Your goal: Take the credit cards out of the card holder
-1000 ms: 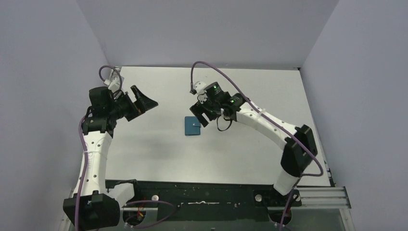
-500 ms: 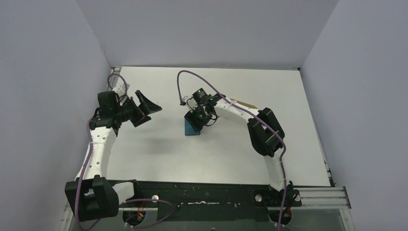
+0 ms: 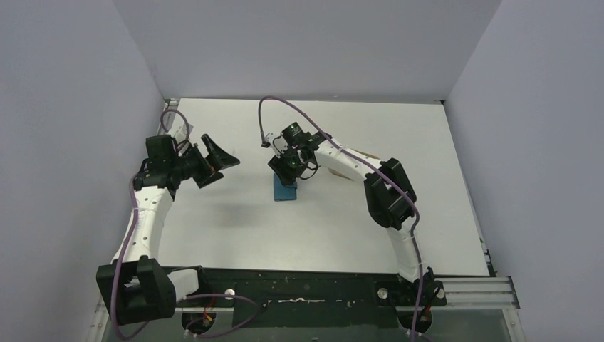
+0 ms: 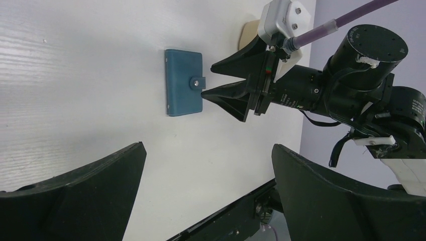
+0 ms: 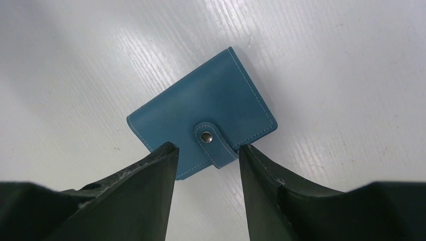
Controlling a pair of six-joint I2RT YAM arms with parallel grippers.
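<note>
The card holder (image 3: pixel 285 189) is a small teal wallet lying flat and closed on the white table, its snap-tab strap (image 5: pixel 211 143) fastened. No credit cards show. My right gripper (image 3: pixel 289 169) hovers at the holder's strap edge, jaws partly open. In the right wrist view its fingertips (image 5: pixel 207 148) stand either side of the strap, gripping nothing. The left wrist view shows the card holder (image 4: pixel 183 83) with the right gripper (image 4: pixel 207 80) pointing at the snap. My left gripper (image 3: pixel 222 158) hangs wide open and empty to the left, well away from the holder.
A tan object (image 4: pixel 248 32) peeks out behind the right arm, also visible as a tan sliver (image 3: pixel 367 152) on the table. Grey walls close in the table on three sides. The black base rail (image 3: pixel 299 292) runs along the near edge.
My right arm has folded at the elbow and brought its gripper down over the holder's strap edge, with the jaws narrowing. The left arm shifted slightly and stays wide open.
</note>
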